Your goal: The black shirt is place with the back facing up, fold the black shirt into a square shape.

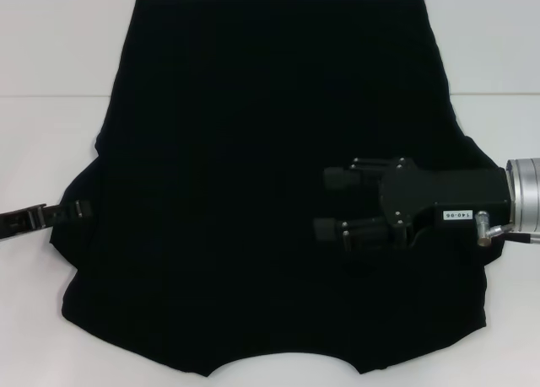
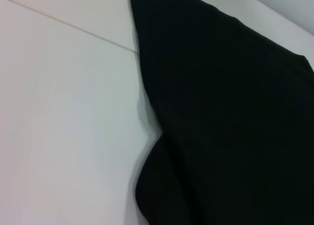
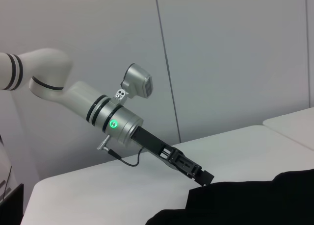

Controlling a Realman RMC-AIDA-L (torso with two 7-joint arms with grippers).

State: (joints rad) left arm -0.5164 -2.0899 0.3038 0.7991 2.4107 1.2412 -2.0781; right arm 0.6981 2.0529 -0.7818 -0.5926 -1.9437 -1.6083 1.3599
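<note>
You can read one label: a small white tag on the right gripper's (image 1: 326,203) black body, which seems to say "140-08", though it is tiny and upside down. No lettering shows on the one black shirt (image 1: 253,151), which lies spread flat across the middle of the head view, filling most of it. It rests on a white table (image 1: 59,67) with a thin seam line running across; in the right wrist view pale wall panels (image 3: 221,53) stand behind. You have two grippers. The right one hovers over the shirt at centre right, its two fingers parted and gripping nothing. The left gripper (image 1: 78,210) sits at the shirt's left edge, where you cannot tell its finger state.
</note>
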